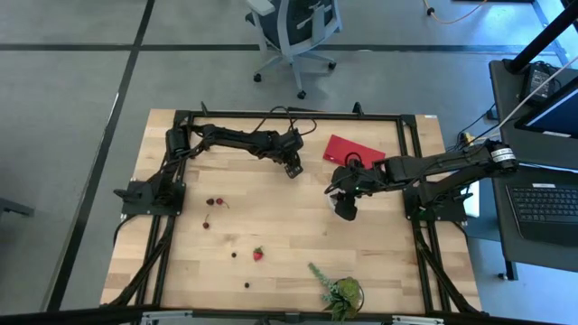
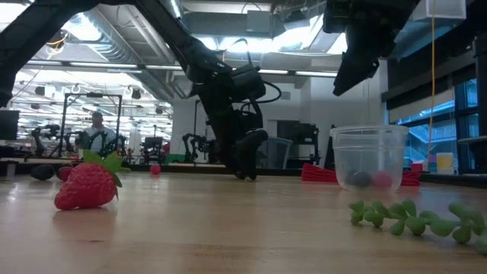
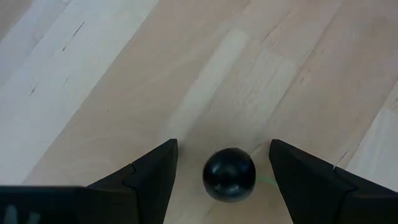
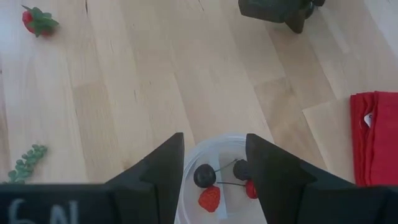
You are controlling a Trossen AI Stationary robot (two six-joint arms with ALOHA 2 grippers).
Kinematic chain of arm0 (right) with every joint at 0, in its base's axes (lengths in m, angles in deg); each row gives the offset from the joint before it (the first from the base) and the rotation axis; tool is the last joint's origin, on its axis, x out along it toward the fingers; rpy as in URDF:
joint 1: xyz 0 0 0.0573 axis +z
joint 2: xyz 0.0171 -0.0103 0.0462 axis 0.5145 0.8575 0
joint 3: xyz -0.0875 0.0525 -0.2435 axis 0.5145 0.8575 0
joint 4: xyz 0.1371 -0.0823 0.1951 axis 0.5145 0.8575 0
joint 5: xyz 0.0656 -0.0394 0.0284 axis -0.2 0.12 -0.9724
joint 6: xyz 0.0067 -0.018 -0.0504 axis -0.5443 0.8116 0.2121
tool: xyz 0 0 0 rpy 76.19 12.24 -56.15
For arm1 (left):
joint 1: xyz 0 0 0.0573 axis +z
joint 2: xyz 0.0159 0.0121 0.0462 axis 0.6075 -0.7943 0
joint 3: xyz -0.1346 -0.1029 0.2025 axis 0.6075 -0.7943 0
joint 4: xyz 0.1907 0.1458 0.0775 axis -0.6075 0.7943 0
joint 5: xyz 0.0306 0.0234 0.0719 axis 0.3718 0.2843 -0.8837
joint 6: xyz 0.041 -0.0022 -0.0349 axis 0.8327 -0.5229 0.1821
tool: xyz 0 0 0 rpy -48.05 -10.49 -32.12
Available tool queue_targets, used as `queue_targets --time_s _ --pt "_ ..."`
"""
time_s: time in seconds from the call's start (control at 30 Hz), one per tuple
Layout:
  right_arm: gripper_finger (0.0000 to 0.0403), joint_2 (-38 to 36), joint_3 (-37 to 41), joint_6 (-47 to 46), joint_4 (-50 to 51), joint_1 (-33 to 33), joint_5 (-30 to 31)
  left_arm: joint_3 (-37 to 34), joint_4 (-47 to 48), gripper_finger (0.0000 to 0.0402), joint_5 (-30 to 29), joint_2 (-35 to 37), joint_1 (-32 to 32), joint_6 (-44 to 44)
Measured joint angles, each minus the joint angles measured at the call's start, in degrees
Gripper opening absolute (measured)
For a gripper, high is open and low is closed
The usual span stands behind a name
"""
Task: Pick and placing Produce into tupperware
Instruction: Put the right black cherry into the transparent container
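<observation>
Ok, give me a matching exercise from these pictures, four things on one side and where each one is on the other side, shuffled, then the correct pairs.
Things:
1. strawberry
2. dark round berry
3. red flat piece
4. leafy green plant

Places:
A. between the open fingers of the left gripper
B. at the table's front edge, right of centre
C. alone on the bare wood, front middle of the table
D. at the back of the table, behind the right gripper, which hangs open over the clear cup

Pairs: 1-C, 2-A, 3-D, 4-B
</observation>
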Motion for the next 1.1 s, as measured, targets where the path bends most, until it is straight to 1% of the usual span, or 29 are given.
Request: queue_targets --time_s 0.13,0.53,0.67,0.83,1.03,1.1 --pt "0.0174 0.0 0.0 0.0 0.2 0.0 0.0 -0.1 1.2 0.0230 -0.1 0.4 -0.2 -1.0" --pt "0.0174 0.0 0.0 -0.2 0.2 0.0 0.0 -0.3 0.6 0.0175 -0.5 0.4 -0.2 -1.0" --pt "0.0174 0.0 0.0 -0.3 0.1 0.0 0.0 -0.3 0.5 0.0145 -0.5 0.4 -0.8 0.5" --pt "0.0174 0.0 0.0 -2.8 0.1 0.0 -0.2 -0.5 1.8 0.0100 -1.8 1.9 -2.0 3.4" --pt "0.0174 0.0 0.0 -2.8 -0.4 0.0 0.0 -0.7 6.5 0.0100 -4.8 6.1 -3.8 6.7" --pt "0.0174 0.0 0.0 -2.8 -0.8 0.0 2.2 -0.6 7.2 0.0100 -6.1 7.7 -5.0 7.1"
